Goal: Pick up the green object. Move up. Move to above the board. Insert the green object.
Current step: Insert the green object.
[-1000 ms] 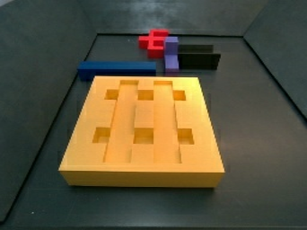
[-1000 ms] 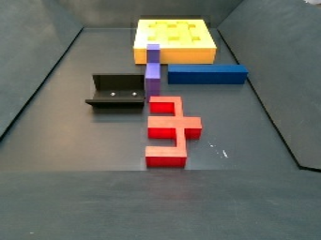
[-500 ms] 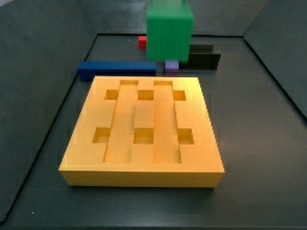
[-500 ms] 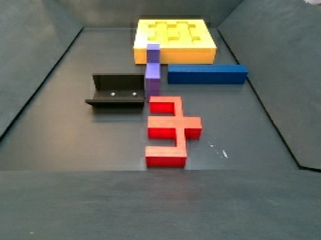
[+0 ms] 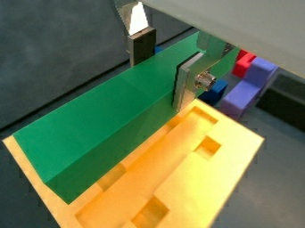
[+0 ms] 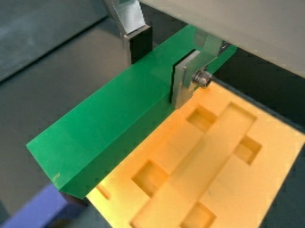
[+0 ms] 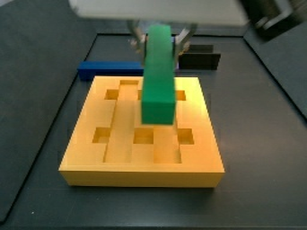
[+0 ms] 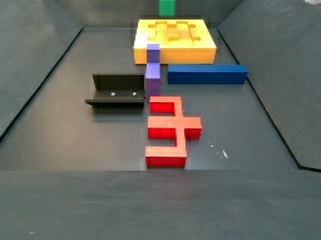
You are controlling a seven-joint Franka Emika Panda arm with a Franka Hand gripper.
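My gripper is shut on the green object, a long bright green bar, and holds it in the air over the middle of the board. The bar runs lengthwise along the board's grooves, above the square holes and apart from them. In both wrist views the silver fingers clamp the bar's two long sides, with the yellow-orange board below. In a side view the board lies far back and a bit of green shows over it.
A dark blue bar lies just beyond the board. A purple bar, the dark fixture and a red piece lie further along the floor. Dark walls ring the floor.
One second ago the green bar and gripper were out of the side view. Half a second ago the bar hung higher up; now it is over the board's middle and lower.
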